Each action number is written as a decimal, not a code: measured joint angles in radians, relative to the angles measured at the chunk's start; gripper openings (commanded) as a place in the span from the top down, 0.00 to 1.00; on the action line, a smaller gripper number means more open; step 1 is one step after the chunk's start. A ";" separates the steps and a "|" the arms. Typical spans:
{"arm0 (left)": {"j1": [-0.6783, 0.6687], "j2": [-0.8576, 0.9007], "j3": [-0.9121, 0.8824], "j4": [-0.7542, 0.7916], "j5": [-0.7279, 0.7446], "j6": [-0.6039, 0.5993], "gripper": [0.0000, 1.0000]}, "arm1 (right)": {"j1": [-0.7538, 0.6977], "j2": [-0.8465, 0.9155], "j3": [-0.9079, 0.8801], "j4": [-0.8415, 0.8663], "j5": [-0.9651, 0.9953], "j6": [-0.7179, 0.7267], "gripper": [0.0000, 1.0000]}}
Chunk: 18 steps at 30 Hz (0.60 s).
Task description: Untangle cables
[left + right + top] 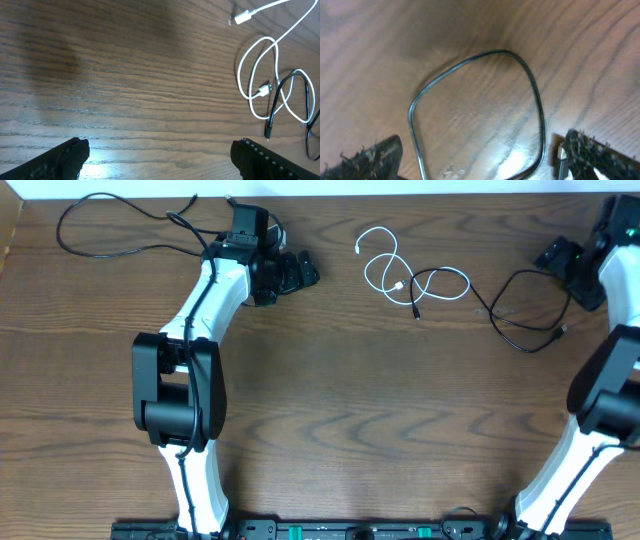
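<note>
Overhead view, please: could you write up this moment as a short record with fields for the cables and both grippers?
white cable: looped, far centre, crossed by the black cable
black cable: plug end over the white loops, rest trails right
second black cable: far left, apart from the others
left gripper: open, empty, short of the white cable
right gripper: open, over a loop of the black cable, not gripping

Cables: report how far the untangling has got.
Done: one black cable lies alone, well away from the others. In hand: nothing is gripped. The left gripper is open short of the tangle, and the right gripper is open over a loop of the other black cable. Left: the white cable and the other black cable cross each other and need separating.
</note>
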<state>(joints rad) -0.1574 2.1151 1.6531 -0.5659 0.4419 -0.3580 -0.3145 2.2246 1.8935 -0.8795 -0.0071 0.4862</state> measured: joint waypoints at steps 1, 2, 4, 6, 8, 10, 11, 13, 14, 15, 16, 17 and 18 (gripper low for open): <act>0.000 0.000 0.000 0.000 0.000 0.000 0.04 | -0.002 0.026 0.037 -0.023 -0.001 -0.010 0.01; 0.000 0.000 0.000 0.001 0.000 0.000 0.04 | -0.003 0.055 0.071 -0.040 -0.001 -0.022 0.01; 0.000 0.000 0.000 0.000 0.000 0.000 0.04 | -0.002 0.102 0.109 -0.035 -0.002 -0.032 0.01; 0.000 0.000 0.000 -0.003 0.000 0.000 0.04 | -0.001 0.131 0.112 -0.011 -0.005 -0.028 0.01; 0.000 0.000 0.000 -0.008 0.000 0.000 0.04 | -0.001 0.151 0.112 0.022 -0.005 -0.002 0.02; 0.000 0.000 0.000 -0.016 0.000 0.000 0.04 | -0.001 0.162 0.112 0.053 -0.005 0.040 0.05; 0.000 0.000 0.000 -0.018 0.000 0.000 0.04 | -0.001 0.163 0.113 0.070 -0.005 0.060 0.06; 0.000 0.000 0.000 -0.023 0.000 0.000 0.04 | 0.000 0.166 0.114 0.097 -0.005 0.092 0.08; 0.000 0.000 0.000 -0.024 0.000 0.000 0.04 | 0.000 0.170 0.117 0.110 -0.005 0.107 0.09; 0.000 0.000 0.000 -0.027 0.000 0.000 0.04 | 0.000 0.175 0.121 0.123 -0.005 0.119 0.11; 0.000 0.000 0.000 -0.029 0.000 0.000 0.04 | 0.000 0.183 0.122 0.137 -0.005 0.132 0.12; 0.000 0.000 0.000 -0.029 0.000 0.000 0.04 | 0.000 0.192 0.124 0.145 -0.005 0.140 0.16; 0.000 0.000 0.000 -0.029 0.000 0.000 0.04 | 0.000 0.203 0.124 0.151 -0.005 0.148 0.20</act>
<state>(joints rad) -0.1574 2.1151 1.6531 -0.5953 0.4416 -0.3576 -0.3149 2.4279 2.0171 -0.7284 -0.0120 0.6346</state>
